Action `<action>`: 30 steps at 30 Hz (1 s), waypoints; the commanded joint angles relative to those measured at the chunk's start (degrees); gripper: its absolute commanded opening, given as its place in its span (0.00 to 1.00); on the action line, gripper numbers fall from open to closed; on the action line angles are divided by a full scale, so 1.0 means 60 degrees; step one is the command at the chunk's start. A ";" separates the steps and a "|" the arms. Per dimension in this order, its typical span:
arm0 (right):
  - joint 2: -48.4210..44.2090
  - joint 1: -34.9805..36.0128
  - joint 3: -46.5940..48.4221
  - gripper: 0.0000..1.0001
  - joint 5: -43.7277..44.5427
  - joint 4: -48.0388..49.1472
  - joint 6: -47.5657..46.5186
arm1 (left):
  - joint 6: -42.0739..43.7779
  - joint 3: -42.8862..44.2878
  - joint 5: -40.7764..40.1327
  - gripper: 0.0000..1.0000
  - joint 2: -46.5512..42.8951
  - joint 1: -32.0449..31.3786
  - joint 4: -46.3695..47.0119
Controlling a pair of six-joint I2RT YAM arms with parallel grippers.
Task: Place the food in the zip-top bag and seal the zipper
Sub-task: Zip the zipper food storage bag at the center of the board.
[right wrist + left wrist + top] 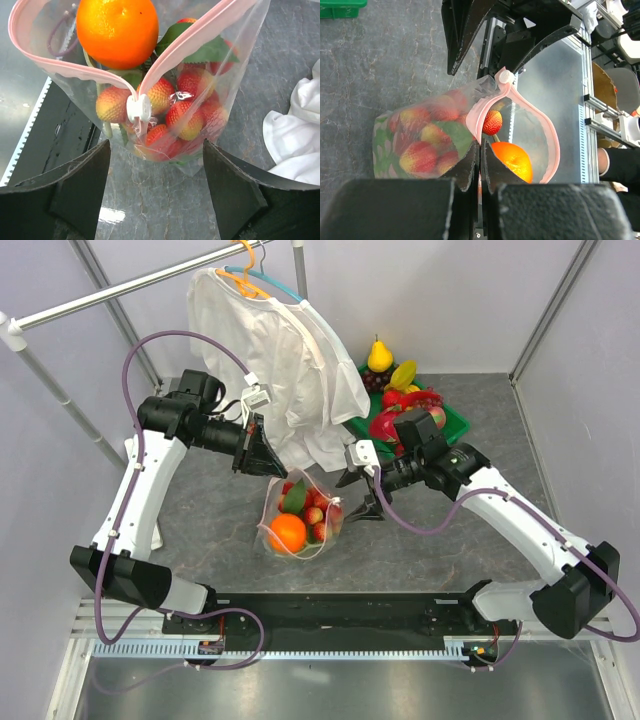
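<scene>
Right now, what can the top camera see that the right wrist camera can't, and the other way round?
Only the top camera shows the green tray of spare fruit with its yellow pear, and the clothes rail. Only the right wrist camera gives a close view of the little white tab on the pink zipper, which gapes wide above it. Both show the clear bag, the orange and strawberries inside, plus some white shirt.

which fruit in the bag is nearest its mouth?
The orange, on top between the pink zipper strips; the red strawberries lie lower in the bag.
</scene>
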 commanded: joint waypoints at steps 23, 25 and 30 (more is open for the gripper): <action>-0.1450 0.0036 -0.0548 0.00 0.1140 0.2684 0.4413 | -0.1025 -0.0284 0.0088 0.02 -0.0113 0.0569 0.0835; -0.1656 0.0050 -0.0446 0.00 0.1360 0.2492 0.4544 | -0.1302 -0.0357 -0.0308 0.02 -0.0156 0.0569 0.1201; -0.1731 0.0051 0.0095 0.00 0.1785 0.1438 0.5116 | -0.1845 -0.0387 -0.0822 0.09 -0.0215 0.0540 0.2228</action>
